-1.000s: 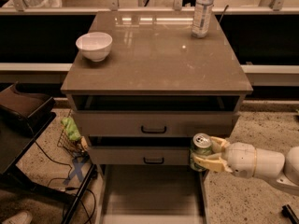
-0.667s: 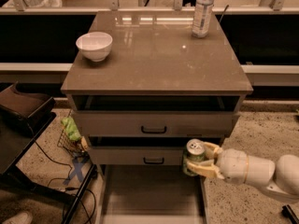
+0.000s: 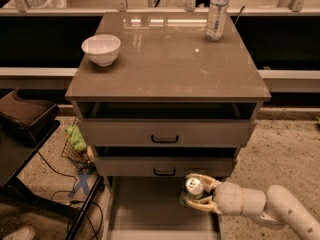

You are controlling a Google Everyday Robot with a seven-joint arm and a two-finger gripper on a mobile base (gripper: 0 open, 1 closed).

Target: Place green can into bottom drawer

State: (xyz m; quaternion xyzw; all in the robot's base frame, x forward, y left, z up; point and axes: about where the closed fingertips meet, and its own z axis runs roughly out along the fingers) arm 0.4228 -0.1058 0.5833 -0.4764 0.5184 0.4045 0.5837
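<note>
The green can (image 3: 192, 190), dark green with a silver top, is held upright in my gripper (image 3: 197, 194). The gripper reaches in from the lower right on a white arm and is shut on the can. It holds the can over the right part of the bottom drawer (image 3: 145, 209), which is pulled out and shows a plain grey floor. The can's lower part is partly hidden by the fingers. I cannot tell whether the can touches the drawer floor.
The grey cabinet (image 3: 165, 64) carries a white bowl (image 3: 101, 49) at the left and a clear water bottle (image 3: 217, 13) at the back right. The two upper drawers with black handles (image 3: 165, 139) stand slightly open. A dark chair (image 3: 25, 116) and cables are at the left.
My gripper has moved left and down with the can, from beside the cabinet's right edge to over the open bottom drawer.
</note>
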